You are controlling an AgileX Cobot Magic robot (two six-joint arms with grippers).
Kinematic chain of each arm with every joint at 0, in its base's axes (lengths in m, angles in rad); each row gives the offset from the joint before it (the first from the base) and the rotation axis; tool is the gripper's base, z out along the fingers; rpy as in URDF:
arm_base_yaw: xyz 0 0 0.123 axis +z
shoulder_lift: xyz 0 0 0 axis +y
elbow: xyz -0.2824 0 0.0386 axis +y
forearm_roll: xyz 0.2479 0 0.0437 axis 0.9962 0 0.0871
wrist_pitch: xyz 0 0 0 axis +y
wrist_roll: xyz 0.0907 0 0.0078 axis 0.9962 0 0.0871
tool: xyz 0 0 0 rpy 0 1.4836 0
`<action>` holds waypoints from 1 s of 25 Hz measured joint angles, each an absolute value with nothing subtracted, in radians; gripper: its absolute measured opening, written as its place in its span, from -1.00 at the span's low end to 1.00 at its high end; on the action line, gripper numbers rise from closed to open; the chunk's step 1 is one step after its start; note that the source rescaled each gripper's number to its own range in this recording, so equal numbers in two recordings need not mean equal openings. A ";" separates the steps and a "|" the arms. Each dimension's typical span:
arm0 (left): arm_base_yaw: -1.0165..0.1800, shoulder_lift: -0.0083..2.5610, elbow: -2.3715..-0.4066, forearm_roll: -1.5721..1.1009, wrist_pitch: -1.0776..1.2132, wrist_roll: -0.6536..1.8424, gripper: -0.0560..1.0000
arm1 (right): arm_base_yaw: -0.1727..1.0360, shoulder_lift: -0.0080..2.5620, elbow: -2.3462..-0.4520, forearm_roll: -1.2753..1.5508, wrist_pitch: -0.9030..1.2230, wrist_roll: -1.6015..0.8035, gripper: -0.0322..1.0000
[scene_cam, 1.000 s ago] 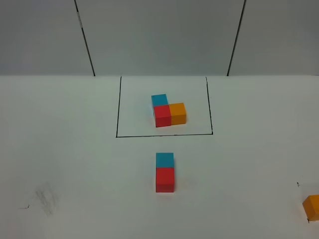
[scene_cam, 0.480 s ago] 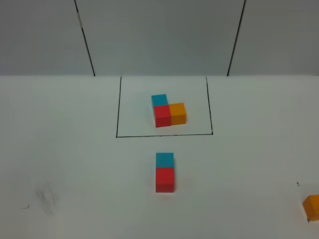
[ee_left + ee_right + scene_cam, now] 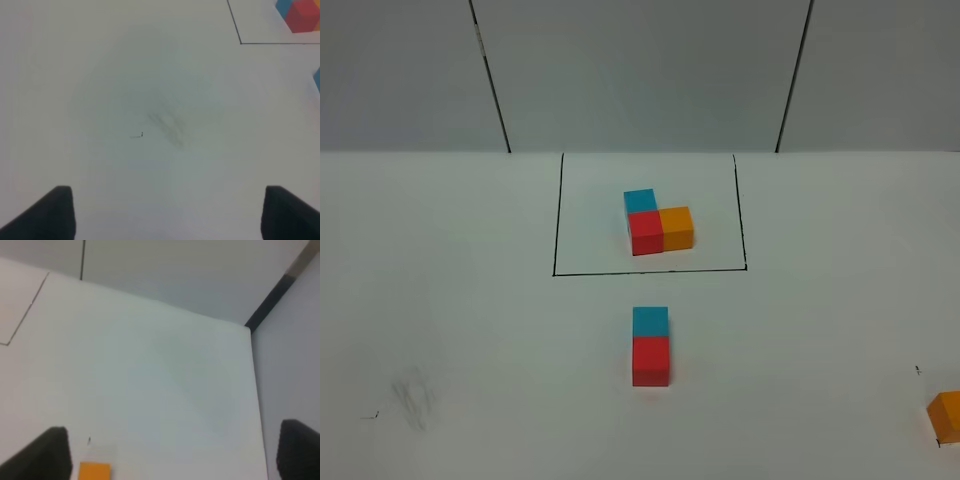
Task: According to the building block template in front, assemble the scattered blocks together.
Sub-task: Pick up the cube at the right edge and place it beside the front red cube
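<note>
The building block template (image 3: 658, 225) is an L of blue, red and orange cubes inside a thin black rectangle (image 3: 556, 215). In front of it, the scattered blue block (image 3: 650, 321) touches the far side of the red block (image 3: 651, 361). The orange block (image 3: 947, 415) lies alone at the exterior view's right edge. Neither arm shows in the exterior view. My left gripper (image 3: 172, 215) is open over bare table, with the template's red cube (image 3: 302, 15) far off. My right gripper (image 3: 170, 452) is open above the orange block (image 3: 94, 471), which lies on the table far below the fingers.
A faint grey smudge (image 3: 412, 395) marks the table at front left, also seen as a smudge (image 3: 167, 125) under the left gripper. The table's right edge (image 3: 252, 390) meets a wall with a black seam (image 3: 270, 300).
</note>
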State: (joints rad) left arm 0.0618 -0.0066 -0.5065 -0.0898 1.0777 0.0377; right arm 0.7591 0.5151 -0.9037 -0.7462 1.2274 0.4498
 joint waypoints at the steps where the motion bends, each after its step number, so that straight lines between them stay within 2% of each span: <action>1: 0.062 -0.007 -0.507 -0.090 1.078 0.038 0.61 | 0.759 0.515 -0.892 -0.747 1.227 0.470 0.72; 8: 0.062 -0.007 -0.507 -0.090 1.078 0.038 0.61 | 0.759 0.554 -0.881 -0.784 1.226 0.579 0.72; 18: 0.062 -0.007 -0.507 -0.090 1.078 0.038 0.61 | 0.759 0.718 -0.896 -0.803 1.222 0.595 0.72; 25: 0.062 -0.007 -0.507 -0.090 1.078 0.038 0.61 | 0.759 0.799 -1.005 -0.602 1.223 0.484 0.72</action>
State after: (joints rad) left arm 0.0618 -0.0066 -0.5065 -0.0898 1.0777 0.0377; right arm 0.7591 0.7988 -1.0050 -0.6022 1.2232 0.4843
